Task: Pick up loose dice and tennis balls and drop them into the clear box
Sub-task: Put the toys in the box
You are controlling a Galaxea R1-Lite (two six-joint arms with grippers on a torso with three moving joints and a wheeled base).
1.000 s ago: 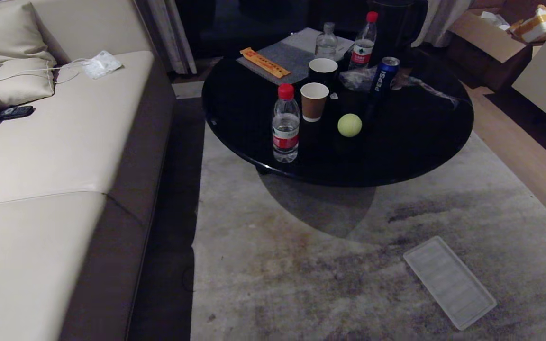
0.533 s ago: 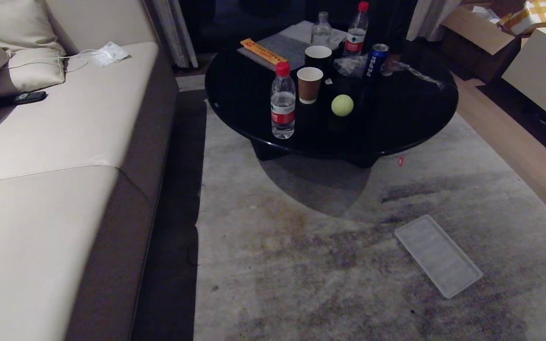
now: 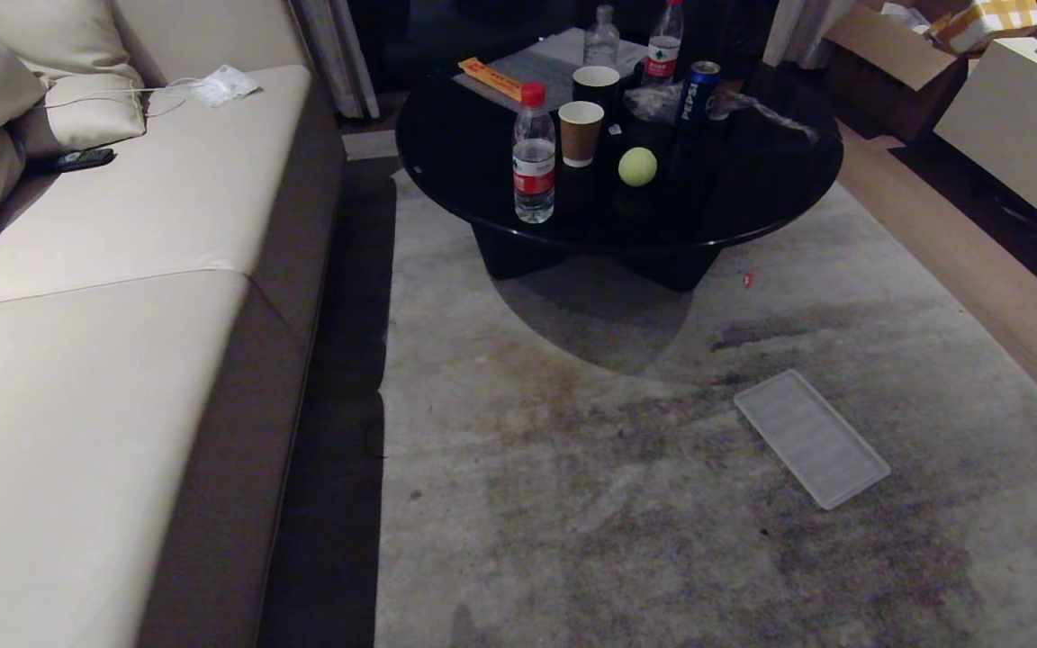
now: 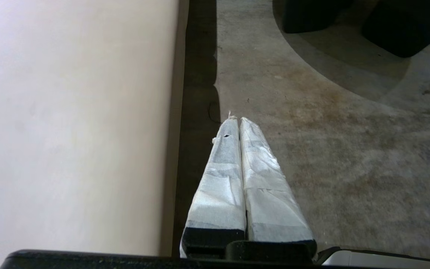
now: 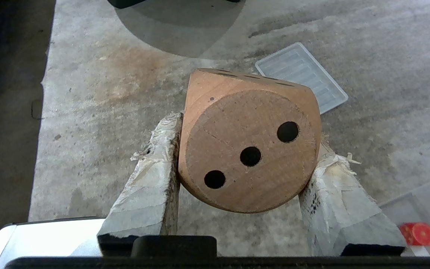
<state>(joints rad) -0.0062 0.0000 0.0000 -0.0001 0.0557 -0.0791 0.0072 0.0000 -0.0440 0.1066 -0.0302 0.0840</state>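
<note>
Tan wood die (image 5: 250, 145) sits clamped between the right gripper (image 5: 248, 149) pads, above the rug (image 5: 106, 112); left gripper (image 4: 237, 123) is pressed closed, empty. Clear box (image 5: 420, 209), cut off, seemingly holds something red. Farther off, one tennis ball (image 3: 637, 166) rests on the black table (image 3: 752, 198).

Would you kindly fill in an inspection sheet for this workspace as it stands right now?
Surface: stained grey rug; round black table.
Job's things: tan die held; tennis ball on table; clear box with red die inside.
Clutter: bottles, cups, can on table; white ribbed panel on rug.
Grippers: right gripper shut on tan die; left gripper shut, empty.
Cables: white cable on sofa.
Surroundings: cardboard boxes beyond the table.
</note>
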